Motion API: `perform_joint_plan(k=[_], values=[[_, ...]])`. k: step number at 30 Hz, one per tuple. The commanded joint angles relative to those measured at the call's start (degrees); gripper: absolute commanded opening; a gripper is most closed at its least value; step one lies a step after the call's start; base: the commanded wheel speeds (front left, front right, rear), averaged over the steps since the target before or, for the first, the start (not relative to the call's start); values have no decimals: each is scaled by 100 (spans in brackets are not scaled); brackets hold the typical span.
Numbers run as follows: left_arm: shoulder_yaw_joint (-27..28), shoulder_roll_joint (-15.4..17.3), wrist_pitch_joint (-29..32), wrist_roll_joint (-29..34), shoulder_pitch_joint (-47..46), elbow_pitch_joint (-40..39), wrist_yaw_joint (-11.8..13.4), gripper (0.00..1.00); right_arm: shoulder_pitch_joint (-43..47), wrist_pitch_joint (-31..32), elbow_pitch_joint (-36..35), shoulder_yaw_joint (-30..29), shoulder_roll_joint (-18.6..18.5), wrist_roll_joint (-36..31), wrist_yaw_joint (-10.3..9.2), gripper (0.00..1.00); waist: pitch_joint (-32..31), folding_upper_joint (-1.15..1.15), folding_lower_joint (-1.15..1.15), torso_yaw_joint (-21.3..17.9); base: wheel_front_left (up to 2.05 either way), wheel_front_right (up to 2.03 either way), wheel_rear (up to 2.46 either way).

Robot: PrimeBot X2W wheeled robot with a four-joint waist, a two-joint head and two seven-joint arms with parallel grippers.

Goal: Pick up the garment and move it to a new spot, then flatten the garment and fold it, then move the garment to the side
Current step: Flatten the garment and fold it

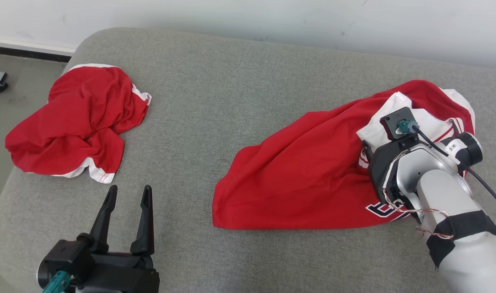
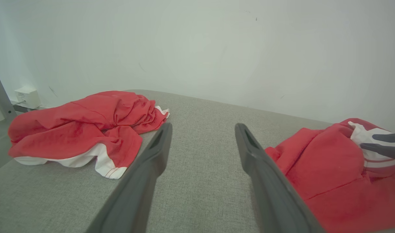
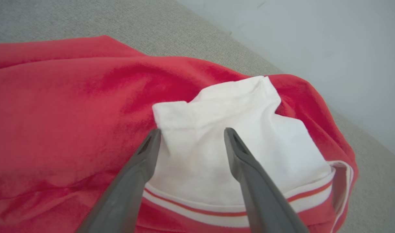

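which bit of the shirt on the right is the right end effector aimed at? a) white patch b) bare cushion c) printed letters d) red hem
a: in the right wrist view the right end effector has its open fingers on either side of the white patch of the shirt.

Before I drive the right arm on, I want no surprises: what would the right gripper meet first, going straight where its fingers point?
The white panel of the red garment: it lies straight ahead of the open right gripper, in line with the gap between its tips. How near it is, I cannot tell.
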Motion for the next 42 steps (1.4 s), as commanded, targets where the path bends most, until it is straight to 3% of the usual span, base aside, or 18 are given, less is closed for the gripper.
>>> perform_joint_plan(k=[1,2,3,4,5,6,14,22,27,35,36,37,38,42], values=[[-3,-1,-4,-10,0,7,10,100,52,-12,-16,-28,40,-78,-15,100,1,0,-1,6,0,0,0],[-1,0,-4,-12,1,8,10,100,43,-30,-27,-62,50,-112,-15,91,4,0,-1,7,0,0,0],[2,-1,-4,-16,1,13,10,100,39,-57,-39,-115,58,-156,-15,60,6,0,-1,7,0,0,0],[5,-1,-4,-19,1,20,10,100,50,-81,-37,-157,79,-186,-15,46,4,0,-1,6,0,0,0],[11,-1,-4,-19,1,22,10,100,71,-96,-39,-191,111,-224,-15,12,2,0,-1,2,0,0,0],[17,-1,-5,-21,3,24,10,100,108,-108,-33,-228,142,-243,-15,0,-6,0,-1,-4,0,0,0],[56,-1,-5,3,101,30,11,100,553,-738,-460,-1146,414,-360,-15,0,-150,0,-1,-108,0,0,0],[223,1,-4,72,261,-39,27,100,2322,-1411,-2174,-2564,1111,-102,-15,0,-348,0,-1,-478,0,0,0],[315,2,-4,123,302,-64,22,100,3316,-1559,-3047,-3008,1195,439,-15,0,-429,0,-1,-737,0,0,0],[407,0,-5,189,395,-60,28,100,4158,-1523,-2848,-3178,1197,1330,-15,0,-627,0,-1,-1048,0,0,0],[420,0,-4,189,415,-64,31,100,4203,-1445,-2762,-3140,1197,1346,-15,4,-652,0,-1,-1080,0,0,0],[426,1,-5,184,435,-68,33,100,4252,-1351,-2698,-3108,1196,1291,-15,47,-671,0,-1,-1102,0,0,0],[430,1,-4,182,456,-62,36,100,4274,-1272,-2683,-3089,1194,1147,-15,100,-706,0,-1,-1122,0,0,0],[414,1,-4,177,505,-50,38,100,4319,-972,-2927,-3125,1191,520,-15,100,-798,0,-1,-1156,0,0,0]])
